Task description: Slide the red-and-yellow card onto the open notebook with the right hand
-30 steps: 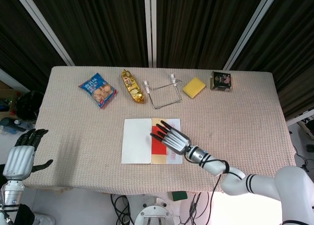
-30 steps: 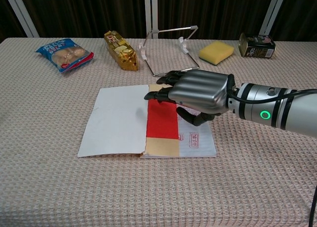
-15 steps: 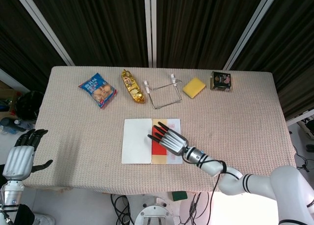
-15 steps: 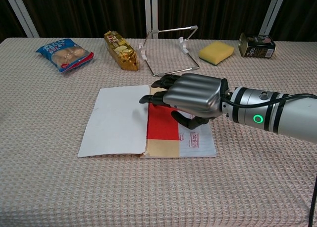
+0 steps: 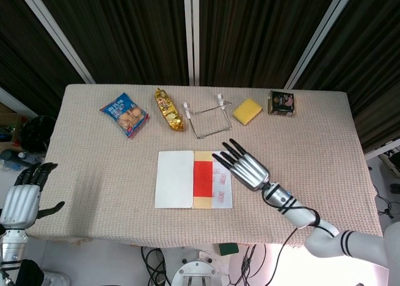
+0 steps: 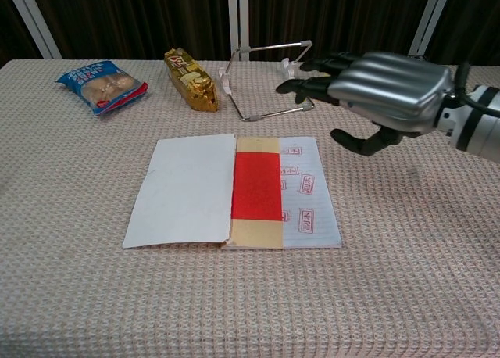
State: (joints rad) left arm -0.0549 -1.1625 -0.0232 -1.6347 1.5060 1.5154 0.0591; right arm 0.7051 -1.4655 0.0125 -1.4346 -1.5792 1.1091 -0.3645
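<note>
The red-and-yellow card [image 5: 202,179] [image 6: 257,189] lies flat on the open notebook [image 5: 174,179] [image 6: 186,191], just right of the spine, covering the left part of the stamped right page. My right hand [image 5: 245,167] [image 6: 380,83] hovers above the table to the right of the notebook, fingers spread and holding nothing, clear of the card. My left hand [image 5: 22,200] hangs off the table's left front corner, empty with its fingers apart; the chest view does not show it.
Along the far side of the table lie a blue snack bag [image 5: 124,115], a gold packet [image 5: 169,109], a wire stand [image 5: 207,116], a yellow sponge [image 5: 247,111] and a small tin [image 5: 281,102].
My right hand has lifted off the card and drawn back to the right, uncovering the card, which stays on the notebook. The left hand barely moved.
</note>
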